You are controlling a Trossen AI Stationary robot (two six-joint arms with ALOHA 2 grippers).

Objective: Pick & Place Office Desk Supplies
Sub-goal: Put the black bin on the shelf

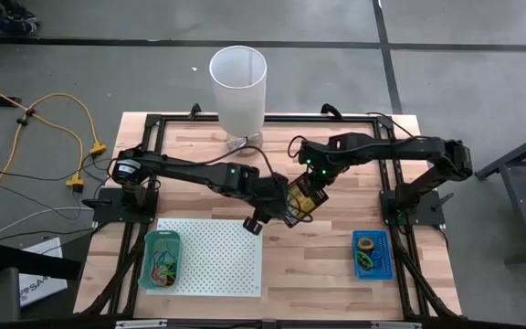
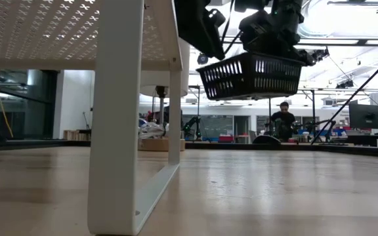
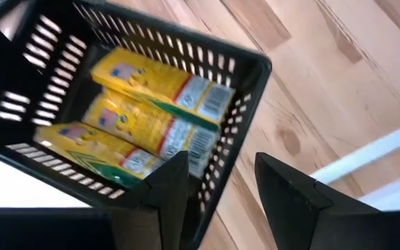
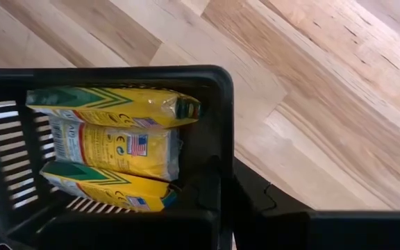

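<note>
1. Spanning the whole scene: wooden table (image 1: 336,265), carrying the white perforated board (image 1: 213,256).
2. Hanging clear above the table centre: black slotted basket (image 2: 251,75), stiff and probably light, best taken at its rim.
3. Clamping fully closed on the basket's rim: right gripper (image 4: 217,191).
4. Standing parted around the basket's other wall: left gripper (image 3: 217,187); actual contact hard to judge.
5. Lying stacked inside the basket: three yellow packets (image 4: 113,146), soft, likely slippery, liable to slide if tilted; lowest packet partly hidden.
</note>
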